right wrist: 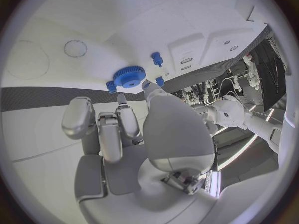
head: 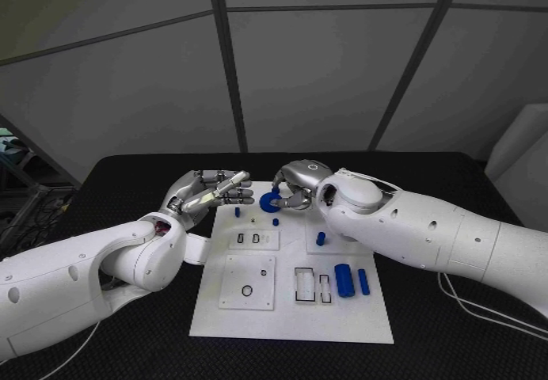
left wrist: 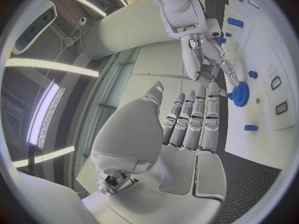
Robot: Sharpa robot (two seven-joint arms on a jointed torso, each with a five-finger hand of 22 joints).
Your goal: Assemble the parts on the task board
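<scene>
A black table [head: 114, 182] carries the white task board [head: 291, 317], the landmark for everything else here. The board lies flat at the table's middle, its recessed panels showing slots and round holes.

The robot's right arm [head: 457, 233] reaches over the board's far right part. Its right hand [head: 299, 186] hovers at the board's far edge, fingers curled around a blue gear [head: 269, 203]. The right wrist view shows the gear [right wrist: 129, 76] held in the fingers, the board's white surface behind it; whether the gear is seated in the board or clear of it cannot be told.

The left arm [head: 80, 269] lies along the board's left side. Its left hand [head: 206, 194] is raised beside the board's far left corner, holding nothing, its fingers straight and side by side, as the left wrist view confirms [left wrist: 190, 122].

Toward the board's right side, nearer the robot, a thick blue cylinder [head: 344, 279] lies beside a thinner blue bar [head: 363, 281], the two close but apart. A short blue peg [head: 321, 237] stands further in on the board's right half. Two small blue pins [head: 237, 212] and [head: 275, 222] stand near the board's far edge, just beside the gear.
</scene>
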